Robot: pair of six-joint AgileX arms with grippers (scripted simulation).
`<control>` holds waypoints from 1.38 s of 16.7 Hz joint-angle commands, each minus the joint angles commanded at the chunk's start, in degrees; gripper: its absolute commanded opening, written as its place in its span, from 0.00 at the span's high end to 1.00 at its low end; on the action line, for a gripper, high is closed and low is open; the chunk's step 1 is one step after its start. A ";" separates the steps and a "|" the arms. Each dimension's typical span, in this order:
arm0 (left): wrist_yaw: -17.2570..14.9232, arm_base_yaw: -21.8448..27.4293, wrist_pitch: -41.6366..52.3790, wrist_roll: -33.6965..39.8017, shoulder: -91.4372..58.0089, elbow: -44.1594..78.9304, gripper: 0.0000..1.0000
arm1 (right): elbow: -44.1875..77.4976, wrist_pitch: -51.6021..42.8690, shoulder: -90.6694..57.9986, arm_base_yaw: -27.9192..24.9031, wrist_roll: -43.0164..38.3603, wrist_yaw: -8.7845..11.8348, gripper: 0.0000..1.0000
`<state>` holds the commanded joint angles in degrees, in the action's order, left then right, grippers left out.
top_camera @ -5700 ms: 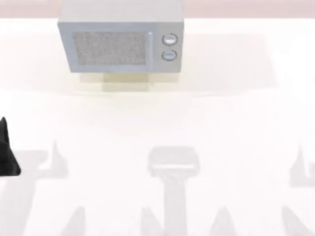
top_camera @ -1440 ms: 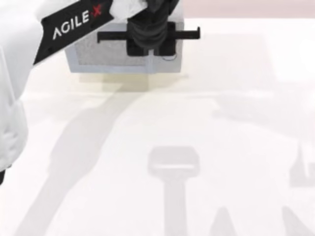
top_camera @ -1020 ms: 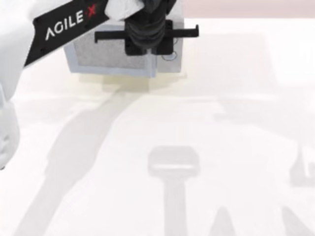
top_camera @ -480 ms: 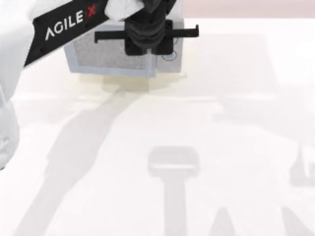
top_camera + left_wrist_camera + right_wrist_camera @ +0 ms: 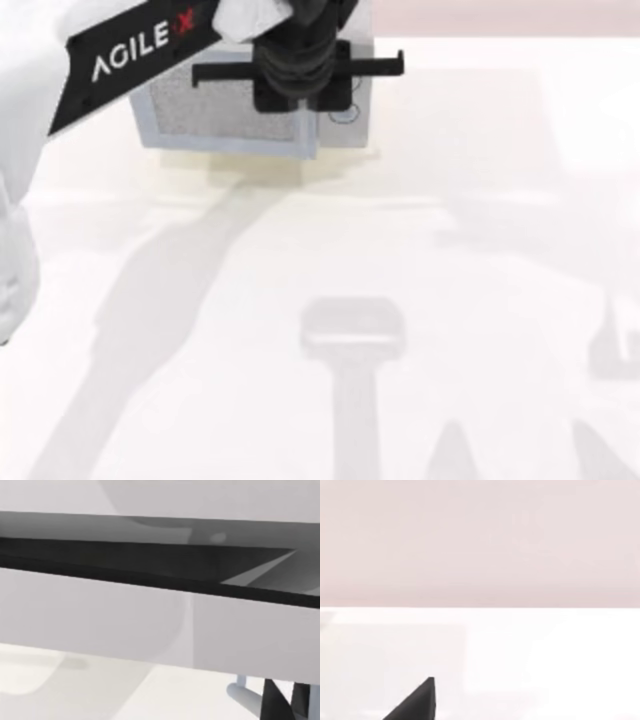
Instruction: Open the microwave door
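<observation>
The light-grey microwave [image 5: 357,137] stands at the table's far edge, left of centre. Its mesh-windowed microwave door [image 5: 200,115] stands slightly ajar, the handle edge pulled a little toward the front. My left arm reaches over it from the left, and my left gripper [image 5: 305,100] is shut on the door's handle. In the left wrist view the door's top edge crosses the frame as a band, with a dark gap [image 5: 150,562] into the oven behind it. There the slim handle [image 5: 245,696] runs into my left gripper [image 5: 287,705]. My right gripper [image 5: 420,705] is parked, out of the top view.
The upper knob is hidden under the left wrist; part of the lower knob [image 5: 343,113] shows. The pale tabletop [image 5: 400,300] stretches in front of the microwave, crossed by soft shadows.
Since 5.7 s ago my left arm has come from the left edge to the handle. Since 1.4 s ago the door's handle edge has swung slightly outward; over the last half second it barely moves.
</observation>
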<state>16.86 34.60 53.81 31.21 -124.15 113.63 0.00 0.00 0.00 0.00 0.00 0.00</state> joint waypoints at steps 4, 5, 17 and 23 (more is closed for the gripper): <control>-0.30 0.34 -0.06 0.23 -0.35 -0.08 1.00 | 0.00 0.00 0.00 0.00 0.00 0.00 0.00; -0.35 0.33 -0.19 0.10 -0.20 -0.28 1.00 | 0.00 0.00 0.00 0.00 0.00 0.00 0.00; -2.46 -0.37 -4.57 -5.27 5.48 -8.63 1.00 | 0.00 0.00 0.00 0.00 0.00 0.00 0.00; -2.46 -0.37 -4.57 -5.27 5.48 -8.63 1.00 | 0.00 0.00 0.00 0.00 0.00 0.00 0.00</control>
<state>14.40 34.23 49.24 25.94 -118.67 105.00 0.00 0.00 0.00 0.00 0.00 0.00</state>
